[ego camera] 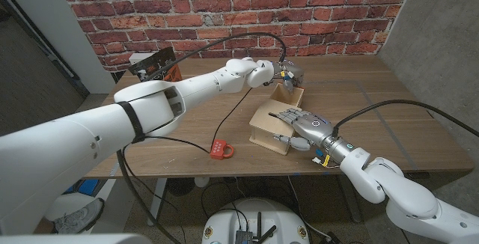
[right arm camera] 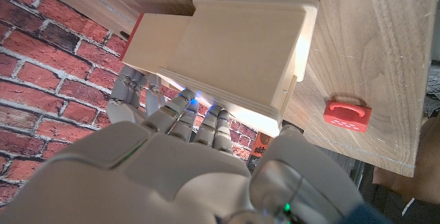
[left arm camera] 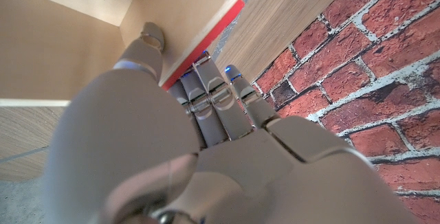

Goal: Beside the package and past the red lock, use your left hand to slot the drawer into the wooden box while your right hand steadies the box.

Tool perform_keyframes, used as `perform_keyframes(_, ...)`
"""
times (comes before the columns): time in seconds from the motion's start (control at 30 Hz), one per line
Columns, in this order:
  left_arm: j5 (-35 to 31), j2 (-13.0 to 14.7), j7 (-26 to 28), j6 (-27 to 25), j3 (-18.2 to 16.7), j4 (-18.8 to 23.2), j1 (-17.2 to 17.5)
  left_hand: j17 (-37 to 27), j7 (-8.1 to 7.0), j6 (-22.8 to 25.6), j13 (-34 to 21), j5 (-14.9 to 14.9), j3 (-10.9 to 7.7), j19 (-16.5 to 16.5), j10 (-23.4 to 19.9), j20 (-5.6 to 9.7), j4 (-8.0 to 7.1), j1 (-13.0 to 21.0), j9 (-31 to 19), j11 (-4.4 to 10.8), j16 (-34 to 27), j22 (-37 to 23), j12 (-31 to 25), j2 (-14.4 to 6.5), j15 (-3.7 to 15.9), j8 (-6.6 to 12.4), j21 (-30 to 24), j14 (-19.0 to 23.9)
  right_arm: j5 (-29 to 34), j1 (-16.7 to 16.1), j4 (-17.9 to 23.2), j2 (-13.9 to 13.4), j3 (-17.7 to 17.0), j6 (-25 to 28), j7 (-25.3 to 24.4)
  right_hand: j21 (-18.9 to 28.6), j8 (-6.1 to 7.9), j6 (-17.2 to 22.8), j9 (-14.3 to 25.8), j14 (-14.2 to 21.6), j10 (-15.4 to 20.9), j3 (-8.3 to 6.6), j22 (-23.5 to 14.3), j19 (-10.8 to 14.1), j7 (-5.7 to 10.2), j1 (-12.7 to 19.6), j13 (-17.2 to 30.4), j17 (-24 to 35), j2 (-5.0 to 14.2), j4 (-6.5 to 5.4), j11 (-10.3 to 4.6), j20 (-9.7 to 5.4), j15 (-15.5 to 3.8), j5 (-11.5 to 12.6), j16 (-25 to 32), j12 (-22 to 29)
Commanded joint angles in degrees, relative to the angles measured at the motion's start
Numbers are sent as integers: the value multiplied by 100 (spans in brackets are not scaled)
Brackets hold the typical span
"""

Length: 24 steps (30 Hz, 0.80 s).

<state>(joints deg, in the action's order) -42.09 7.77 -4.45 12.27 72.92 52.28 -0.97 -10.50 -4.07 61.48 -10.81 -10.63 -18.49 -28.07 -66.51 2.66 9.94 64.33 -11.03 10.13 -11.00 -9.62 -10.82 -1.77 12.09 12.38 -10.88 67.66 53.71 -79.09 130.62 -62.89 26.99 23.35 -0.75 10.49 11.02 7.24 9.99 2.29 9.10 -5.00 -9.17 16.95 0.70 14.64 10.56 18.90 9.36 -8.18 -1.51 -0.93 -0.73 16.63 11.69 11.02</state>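
showing the wooden box (ego camera: pixel 271 128) near the middle of the wooden table (ego camera: pixel 389 117), with the drawer (ego camera: pixel 287 94) tilted at its far open side and partly entered. left hand (ego camera: pixel 283 72) grips the drawer's far end: in the left wrist view the thumb lies inside the drawer wall and the other fingers (left arm camera: pixel 213 97) curl over its red-edged rim. right hand (ego camera: pixel 299 126) rests on top of the box, fingers (right arm camera: pixel 180 114) spread along its upper edge and thumb down the near side, steadying rather than enclosing it. red lock (ego camera: pixel 221 150) lies on the table near the box, toward the robot's left and front edge. a dark package (ego camera: pixel 152 63) sits at the table's far left corner.
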Motion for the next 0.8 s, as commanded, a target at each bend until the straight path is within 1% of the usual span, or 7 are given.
perform_keyframes(0.03,74,-82,14,83,78,-146,-67,-11,-108,191,-23,-35,-27,-9,-145,885,-24,369,-21,145,-43,-3,-25,-421,194,74,19,121,0,3,-15,-96,-21,-60,-50,23,35,57,34,48,35,-40,-36,53,-3,-57,29,-2,23,-8,56,-3,-16,-8,20,30)
perform_keyframes(0.27,75,-34,-23,20,79,-48,-56,-11,-110,177,-22,-35,-27,-11,-140,884,-24,370,-21,144,-43,-4,-23,-423,194,68,18,122,91,4,7,-153,-28,-124,-102,23,35,57,34,48,35,-40,-36,53,-3,-57,29,-2,23,-8,56,-3,-16,-8,20,30)
perform_keyframes(0.5,114,68,-128,84,46,57,-64,-11,-106,170,-23,-34,-26,-11,-142,883,-24,370,-21,143,-43,-4,-24,-423,194,65,18,122,96,-27,7,-173,-64,-128,-120,23,35,57,34,48,35,-40,-36,53,-3,-57,29,-2,23,-8,56,-3,-16,-8,20,30)
perform_keyframes(0.8,42,133,-36,165,43,82,-68,-11,-115,183,-22,-34,-26,-9,-132,885,-23,372,-21,142,-43,-4,-20,-423,194,71,19,123,112,-6,-17,-141,-61,-144,-119,23,35,57,34,48,35,-40,-36,53,-3,-57,29,-2,23,-8,56,-3,-16,-8,20,30)
